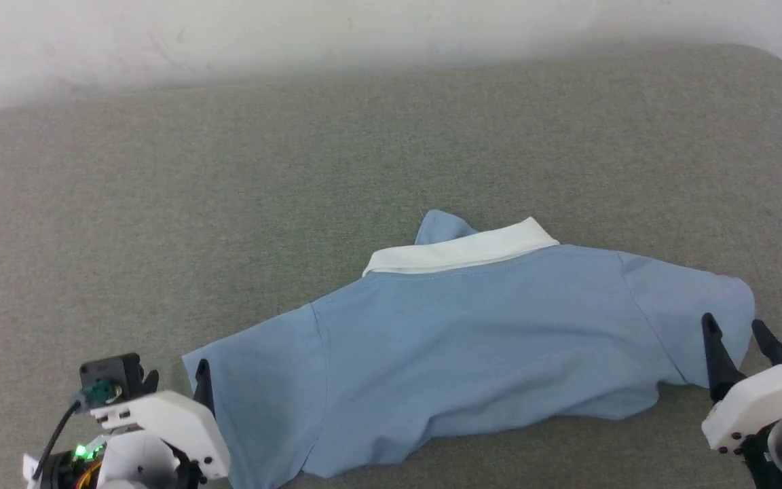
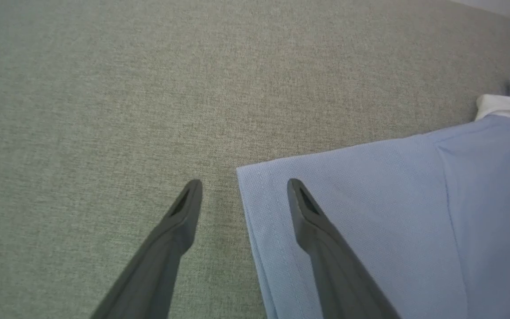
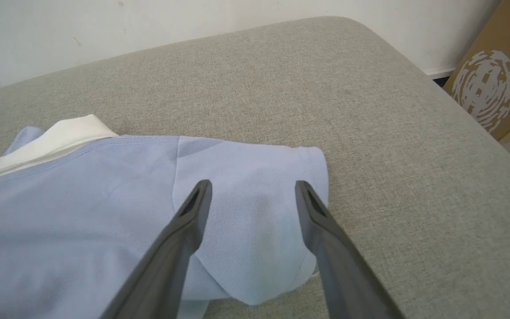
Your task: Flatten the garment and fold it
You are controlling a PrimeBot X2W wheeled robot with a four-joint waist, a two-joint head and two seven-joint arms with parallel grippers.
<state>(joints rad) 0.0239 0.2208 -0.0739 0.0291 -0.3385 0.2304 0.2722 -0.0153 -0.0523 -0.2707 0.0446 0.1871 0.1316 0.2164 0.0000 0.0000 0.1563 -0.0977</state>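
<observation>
While the shirt (image 1: 472, 339) lies spread back-up on the near half of the grey cushion (image 1: 296, 170), its white collar (image 1: 459, 251) is turned away from the robot and its short sleeves are laid out to either side. The lower hem is seen rumpled and uneven. The left gripper (image 2: 245, 186) is held wide open at the left sleeve (image 1: 255, 380): one finger (image 2: 321, 239) is seen over the sleeve's stitched edge, the other (image 2: 171, 239) over bare cushion just beside it. The right gripper (image 3: 253, 186) is likewise spread wide, both fingers being placed over the right sleeve (image 3: 246, 164). No cloth is pinched by either gripper; whether the fingertips touch the cloth cannot be told. A pale wall (image 1: 228, 34) is seen behind the cushion, and a brown box (image 3: 494, 88) past its far right corner.
</observation>
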